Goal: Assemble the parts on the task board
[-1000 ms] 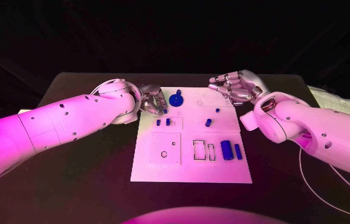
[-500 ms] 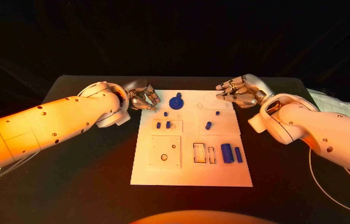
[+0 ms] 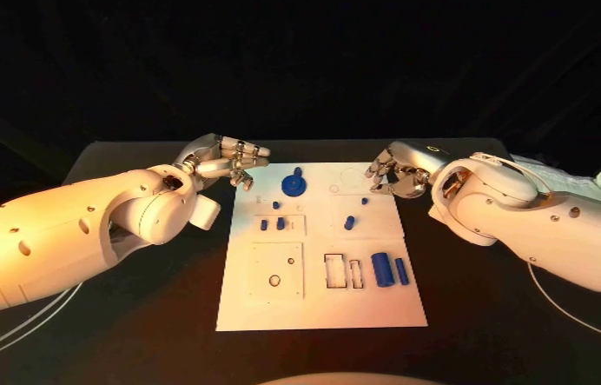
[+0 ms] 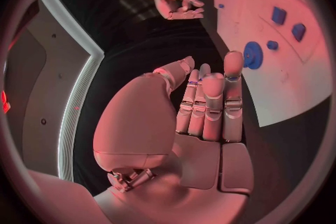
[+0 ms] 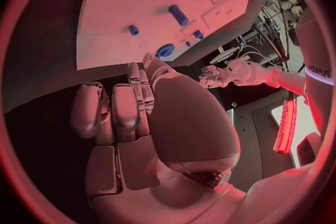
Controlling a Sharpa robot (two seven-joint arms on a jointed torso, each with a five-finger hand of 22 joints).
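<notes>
The white task board [image 3: 320, 302] lies in the middle of the black table. On it are a blue round knob [image 3: 294, 182] at the far end, several small blue pieces around the middle [image 3: 349, 222], and two blue cylinders [image 3: 382, 269] beside rectangular slots. My left hand [image 3: 228, 159] hovers just off the board's far left corner, its fingers stretched out [image 4: 210, 101] with nothing in them. My right hand [image 3: 394, 169] is at the far right corner, also holding nothing [image 5: 133, 106]. The knob also appears beyond each hand's fingers [image 4: 252, 55] [image 5: 165, 50].
Bare black table [image 3: 150, 333] runs along both sides of the board and in front of it. A raised plate with a hole [image 3: 277, 270] takes up the board's near left. White cables [image 3: 551, 302] trail at the table's right edge.
The left hand has drawn back from over the board's far left corner to beside it. The right hand's fingers have turned down at the far right corner. The camera view has shifted.
</notes>
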